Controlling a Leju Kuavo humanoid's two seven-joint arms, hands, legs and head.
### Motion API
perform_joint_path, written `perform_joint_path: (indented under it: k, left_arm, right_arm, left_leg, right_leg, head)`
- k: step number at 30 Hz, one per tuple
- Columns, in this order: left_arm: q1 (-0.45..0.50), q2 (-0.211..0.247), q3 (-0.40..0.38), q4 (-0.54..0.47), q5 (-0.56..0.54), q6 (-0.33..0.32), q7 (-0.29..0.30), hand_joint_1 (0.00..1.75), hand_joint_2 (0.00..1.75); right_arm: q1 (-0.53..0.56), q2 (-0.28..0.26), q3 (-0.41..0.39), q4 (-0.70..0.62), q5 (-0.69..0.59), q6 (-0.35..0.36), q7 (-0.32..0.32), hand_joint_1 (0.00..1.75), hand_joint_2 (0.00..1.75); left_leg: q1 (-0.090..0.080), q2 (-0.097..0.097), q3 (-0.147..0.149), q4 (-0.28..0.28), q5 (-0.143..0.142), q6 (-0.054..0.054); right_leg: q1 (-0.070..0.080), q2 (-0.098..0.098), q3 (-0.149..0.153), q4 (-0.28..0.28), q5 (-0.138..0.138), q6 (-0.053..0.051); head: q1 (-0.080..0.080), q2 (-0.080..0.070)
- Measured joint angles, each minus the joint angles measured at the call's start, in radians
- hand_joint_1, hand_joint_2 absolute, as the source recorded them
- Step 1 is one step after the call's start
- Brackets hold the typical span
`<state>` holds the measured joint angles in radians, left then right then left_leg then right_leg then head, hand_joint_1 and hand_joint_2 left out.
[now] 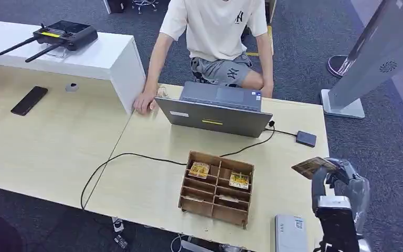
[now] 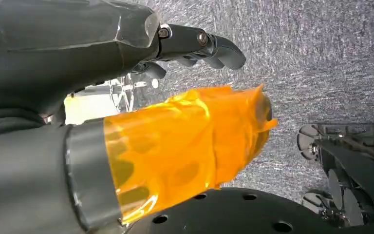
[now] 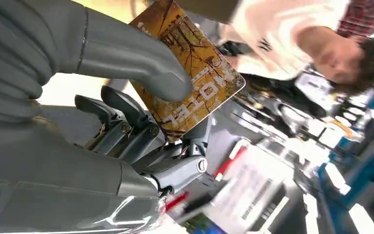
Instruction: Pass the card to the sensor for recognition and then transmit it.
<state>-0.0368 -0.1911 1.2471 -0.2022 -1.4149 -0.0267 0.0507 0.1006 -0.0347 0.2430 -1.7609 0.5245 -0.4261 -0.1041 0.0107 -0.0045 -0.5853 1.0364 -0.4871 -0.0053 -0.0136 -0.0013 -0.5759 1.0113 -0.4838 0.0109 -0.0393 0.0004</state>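
Note:
My right hand (image 1: pixel 342 181) is raised at the table's right edge and pinches a yellow-brown hotel card (image 1: pixel 313 167) between thumb and fingers. In the right wrist view the thumb lies across the card (image 3: pixel 197 73) with the darker fingers (image 3: pixel 126 129) beneath it. The black card sensor (image 1: pixel 306 138) lies on the table beyond the hand, cabled to a grey laptop (image 1: pixel 218 109). A cardboard divider box (image 1: pixel 216 187) holds more cards (image 1: pixel 199 169). My left hand (image 2: pixel 141 122), its thumb wrapped in orange film, hangs over grey carpet with nothing in it.
A seated person (image 1: pixel 215 37) behind the laptop rests a hand (image 1: pixel 144 102) on the table (image 1: pixel 136 173). A grey device (image 1: pixel 289 233) lies at the near edge. A phone (image 1: pixel 29 100) and a remote controller (image 1: pixel 65 34) are at the left. A white kiosk stand (image 1: pixel 370 58) is on the right.

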Motion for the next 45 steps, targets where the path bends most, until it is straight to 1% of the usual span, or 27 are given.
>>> perform_joint_path:
  k: [6, 11, 17, 21, 29, 41, 45]
  left_arm:
    - [0.002, -0.003, 0.018, -0.007, 0.011, -0.003, 0.002, 0.00, 0.00]
    - [0.004, -0.005, 0.032, -0.013, 0.018, -0.005, 0.002, 0.00, 0.00]
    - [0.006, -0.010, 0.039, -0.019, 0.024, -0.009, 0.003, 0.00, 0.00]
    - [0.007, -0.010, 0.047, -0.024, 0.029, -0.012, 0.009, 0.00, 0.00]
    - [0.011, -0.014, 0.061, -0.026, 0.031, -0.015, 0.013, 0.00, 0.00]
    - [0.012, -0.017, 0.072, -0.032, 0.032, -0.021, 0.021, 0.00, 0.00]
    - [0.012, -0.017, 0.081, -0.033, 0.032, -0.023, 0.023, 0.00, 0.00]
  right_arm:
    - [0.049, -0.013, -0.039, 0.002, -0.072, 0.059, 0.030, 1.75, 1.75]
    - [0.069, -0.034, -0.050, 0.005, -0.081, 0.093, 0.054, 1.75, 1.75]
    - [0.082, -0.058, -0.065, 0.016, -0.074, 0.123, 0.110, 1.75, 1.75]
    - [0.088, -0.069, -0.066, 0.037, -0.076, 0.153, 0.155, 1.75, 1.75]
    - [0.092, -0.091, -0.061, 0.097, -0.080, 0.190, 0.217, 1.75, 1.75]
    - [0.074, -0.122, -0.019, 0.181, -0.074, 0.227, 0.272, 1.75, 1.75]
    - [0.063, -0.136, -0.018, 0.197, -0.092, 0.258, 0.294, 1.75, 1.75]
  left_leg:
    - [0.000, 0.000, 0.000, 0.000, 0.000, 0.000]
    - [0.000, 0.000, 0.000, 0.000, 0.000, 0.000]
    - [0.000, 0.000, 0.000, 0.000, 0.000, 0.000]
    - [0.000, 0.000, 0.000, 0.000, 0.000, 0.000]
    - [0.000, 0.000, 0.000, 0.000, 0.000, 0.000]
    - [0.000, 0.000, 0.000, 0.000, 0.000, 0.000]
    - [0.000, 0.000, 0.000, 0.000, 0.000, 0.000]
  right_leg:
    - [0.000, 0.000, 0.000, 0.000, 0.000, 0.000]
    - [0.000, 0.000, 0.000, 0.000, 0.000, 0.000]
    - [0.000, 0.000, 0.000, 0.000, 0.000, 0.000]
    - [0.000, 0.000, 0.000, 0.000, 0.000, 0.000]
    - [0.000, 0.000, 0.000, 0.000, 0.000, 0.000]
    - [0.000, 0.000, 0.000, 0.000, 0.000, 0.000]
    - [0.000, 0.000, 0.000, 0.000, 0.000, 0.000]
  head:
    - [0.000, 0.000]
    - [0.000, 0.000]
    - [0.000, 0.000]
    - [0.000, 0.000]
    - [0.000, 0.000]
    - [0.000, 0.000]
    - [0.000, 0.000]
